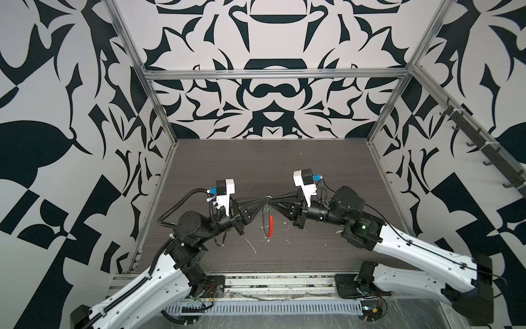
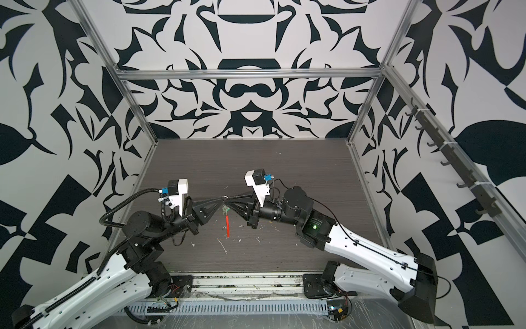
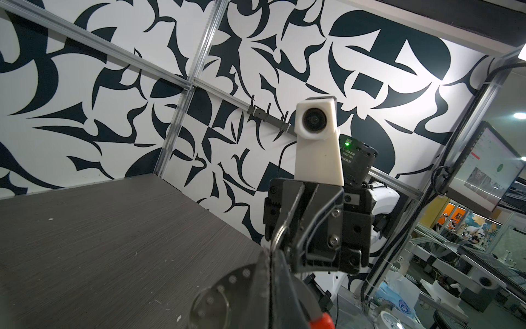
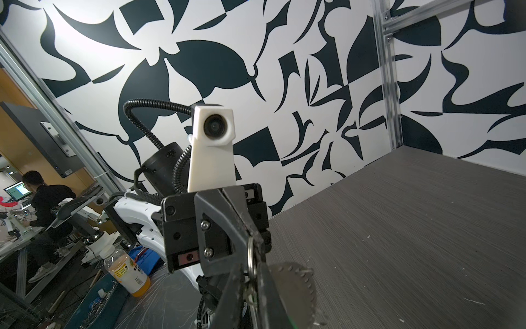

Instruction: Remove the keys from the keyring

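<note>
- Progress: early stage, by judgement. No key is seen lying loose on the worktop [image 1: 256, 165], only pale scraps and scuffs. So 0 of 2 keys are judged removed.
- Keyring [image 3: 225, 284]: held up at ctr of both top views, hanging just below the spot where the two sets of fingers meet. Its red sleeve [image 1: 270, 226] is pointed toward the lower edge of frame. The low end hangs clear of the worktop.
- L fingers [image 1: 252, 207]: pressed together and clamped on the keyring. In the left wrist view the perforated arc is seen at lower ctr and the red sleeve at the lower right.
- R fingers [image 1: 284, 209]: drawn nearly together about a small silver loop [image 3: 280, 232], right of ctr in the left wrist view. Whether the loop is truly pinched cannot be told.
- Left to do, by judgement: the loop is to be worked along and off the hoop, the same repeated for the 2nd key, and both set down.
- Counts:
  - 1 keyring, w/ 1 red sleeve and 1 perforated arc.
  - 1 small silver loop made out clearly.
  - 1 green key [image 2: 225, 211] glimpsed faintly just under the fingertips.
  - Yellow key not made out, prob. hidden by the fingers.
  - 2 arms, 2 sets of fingers.
</note>
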Robot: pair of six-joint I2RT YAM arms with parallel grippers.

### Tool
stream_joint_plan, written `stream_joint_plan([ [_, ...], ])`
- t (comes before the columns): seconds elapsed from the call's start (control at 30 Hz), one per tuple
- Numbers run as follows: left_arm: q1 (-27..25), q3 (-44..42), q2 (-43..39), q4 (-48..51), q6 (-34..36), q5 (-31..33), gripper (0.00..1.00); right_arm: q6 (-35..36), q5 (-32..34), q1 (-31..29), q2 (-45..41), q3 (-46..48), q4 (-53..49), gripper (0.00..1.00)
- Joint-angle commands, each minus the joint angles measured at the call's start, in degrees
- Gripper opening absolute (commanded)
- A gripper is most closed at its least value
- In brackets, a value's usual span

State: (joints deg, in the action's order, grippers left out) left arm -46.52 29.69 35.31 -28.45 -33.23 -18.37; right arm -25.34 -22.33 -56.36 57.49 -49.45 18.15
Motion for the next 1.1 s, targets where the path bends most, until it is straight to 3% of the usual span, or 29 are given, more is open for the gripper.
stream_joint_plan([
  [0.0,-0.1,-0.4,-0.5,-2.0,-0.5,0.4,0.0,0.2,1.0,-0.5,-1.4,-2.5,2.6,0.13],
  [0.13,-0.1,-0.4,-0.5,-2.0,-0.5,0.4,0.0,-0.4,1.6,-0.4,-1.7,-2.2,3.1,0.12],
  [0.3,-0.1,-0.2,-0.4,-1.6,-0.7,0.4,0.0,-0.9,1.9,-0.5,-1.9,-2.1,3.2,0.0],
  [0.4,-0.1,0.1,-0.7,-0.1,-1.0,0.6,0.0,-0.7,2.5,-0.4,-2.4,-2.9,0.6,0.0],
  [0.43,-0.1,0.3,-1.0,0.9,-1.0,0.8,0.05,-0.4,2.5,-0.4,-2.6,-3.4,-0.7,0.0],
  [0.53,-0.1,0.8,-2.5,4.3,-1.0,0.8,0.22,1.1,1.7,-0.3,-2.9,-6.6,-7.9,0.0],
  [0.7,-0.1,1.9,-4.8,10.8,0.6,1.1,0.36,6.9,-1.1,-0.2,-0.4,-15.6,-26.3,0.0],
  [1.07,-0.1,5.6,-4.6,16.6,3.6,-5.2,0.41,15.1,-6.8,0.1,4.3,-26.9,-46.0,0.0],
])
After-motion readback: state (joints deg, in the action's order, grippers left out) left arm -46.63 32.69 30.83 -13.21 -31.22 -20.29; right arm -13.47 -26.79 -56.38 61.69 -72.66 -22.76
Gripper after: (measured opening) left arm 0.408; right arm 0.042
